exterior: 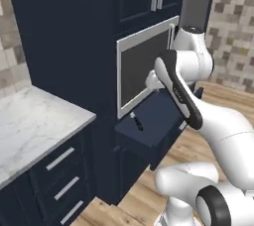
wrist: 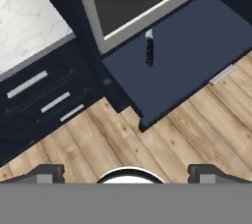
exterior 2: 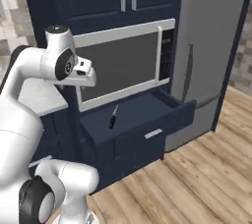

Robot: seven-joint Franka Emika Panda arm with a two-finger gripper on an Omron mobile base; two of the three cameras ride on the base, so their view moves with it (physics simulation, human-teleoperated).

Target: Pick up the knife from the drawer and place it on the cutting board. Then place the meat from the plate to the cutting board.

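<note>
Drawer [exterior 2: 142,115]: stood pulled open under the microwave [exterior 2: 123,63].
Knife [wrist: 149,51]: lay inside it.
Gripper [wrist: 126,171]: jaws wide apart, empty.

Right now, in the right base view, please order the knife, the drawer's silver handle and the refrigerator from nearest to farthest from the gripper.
1. The knife, lying in the drawer, just below and right of the gripper.
2. The silver handle, on the drawer's front, lower right.
3. The refrigerator, at the far right.
</note>
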